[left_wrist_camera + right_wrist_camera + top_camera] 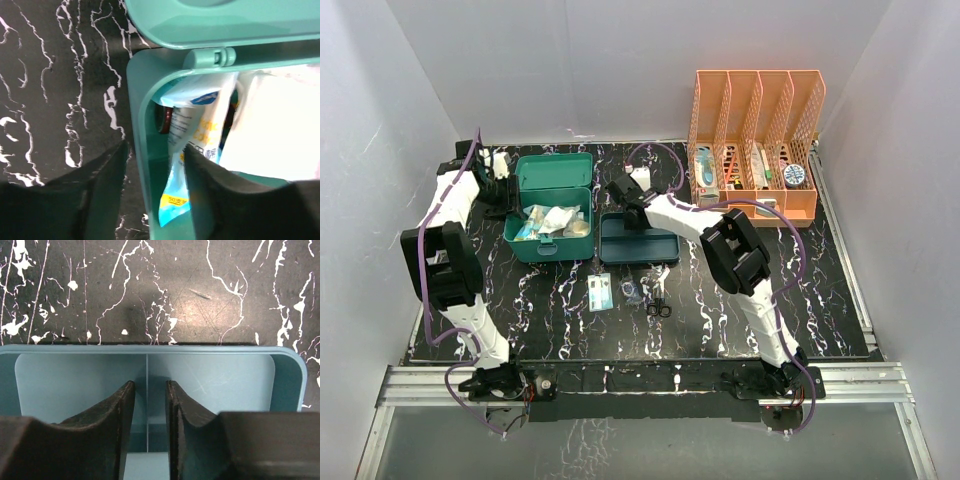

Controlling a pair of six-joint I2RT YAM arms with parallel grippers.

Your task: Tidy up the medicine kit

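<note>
Desk [720,330]: black, white-veined. Orange file rack [755,130] at rear R, well apart from kit. Medicine kit [556,172] at rear L, lid up, packets inside. Blue-grey tray [638,245] just beside kit's R side. Packet [601,293] and scissors [658,306] lie in front of tray.
L gripper [155,150]: jaws moderately apart, straddling kit's L wall, one inside, one outside; nothing held.
R gripper [150,387]: jaws narrow, either side of tray divider, no grip; kit lies to their L.
</note>
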